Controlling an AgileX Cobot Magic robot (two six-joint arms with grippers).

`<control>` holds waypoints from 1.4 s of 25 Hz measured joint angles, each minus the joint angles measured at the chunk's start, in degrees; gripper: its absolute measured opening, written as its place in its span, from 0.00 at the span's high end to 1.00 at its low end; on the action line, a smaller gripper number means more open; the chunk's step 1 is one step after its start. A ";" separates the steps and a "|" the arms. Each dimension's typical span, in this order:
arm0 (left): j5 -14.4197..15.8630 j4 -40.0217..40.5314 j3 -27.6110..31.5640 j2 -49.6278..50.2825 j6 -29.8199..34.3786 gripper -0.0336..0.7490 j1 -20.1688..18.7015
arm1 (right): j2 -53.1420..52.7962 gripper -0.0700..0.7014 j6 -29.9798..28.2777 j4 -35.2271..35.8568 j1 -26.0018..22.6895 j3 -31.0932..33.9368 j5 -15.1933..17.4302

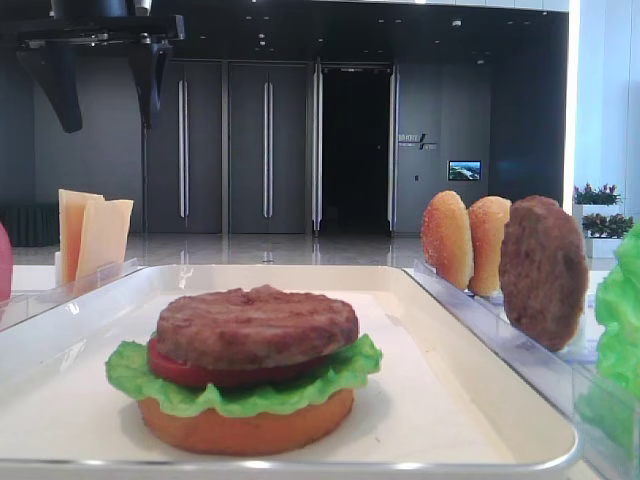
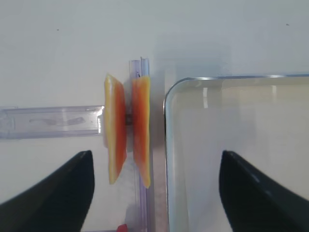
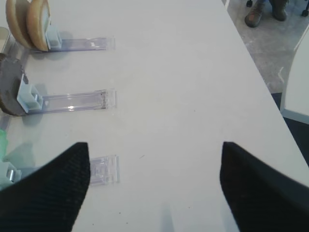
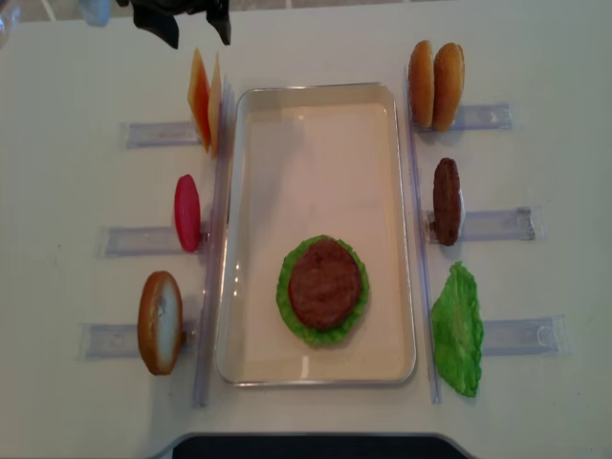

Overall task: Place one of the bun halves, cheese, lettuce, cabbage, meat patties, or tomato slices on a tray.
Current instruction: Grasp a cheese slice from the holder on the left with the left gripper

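Everything is placed here relative to the white tray (image 4: pixel 402 229), as seen in the overhead view.

Beyond the tray's far left corner, the left gripper (image 4: pixel 194 29) is seen above two cheese slices (image 4: pixel 204 100), its two dark fingers spread apart with nothing between them. The slices stand on edge in a clear rack (image 4: pixel 158 133) just left of that corner; in the left wrist view they are framed between the two fingers (image 2: pixel 53 193), with the tray's rounded rim beside them.

Left of the tray's middle, a dark red tomato slice (image 4: pixel 187 212) is held upright in a second rack. Left of its near end, a bun half (image 4: pixel 160 322) stands on edge in a third rack.

On the tray, toward its near end, a stack is found: a flat bun half (image 1: pixel 245 425) at the bottom, lettuce (image 1: pixel 250 385) on it, a tomato slice (image 1: pixel 190 370) above that, and a meat patty (image 4: pixel 325 284) on top.

Right of the tray's far end, two sesame bun halves (image 4: pixel 436 84) stand side by side in a rack. Right of its middle, a second meat patty (image 4: pixel 447 201) stands on edge. Right of its near end, a lettuce leaf (image 4: pixel 458 328) is propped.

The right gripper (image 3: pixel 154 188) is shown only by its wrist camera, over bare table beyond the right-hand racks, fingers wide apart and gripping nothing.
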 joint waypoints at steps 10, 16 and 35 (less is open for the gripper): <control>-2.25 -0.86 -0.07 4.82 0.00 0.18 0.00 | 0.00 0.19 0.00 0.00 0.00 0.00 0.00; -4.48 -1.29 -0.07 6.53 0.00 0.18 0.00 | 0.00 0.19 0.00 0.00 0.00 0.00 0.00; -5.52 -3.19 -0.07 9.44 0.00 0.18 0.00 | 0.00 0.19 0.05 0.00 0.00 0.00 0.00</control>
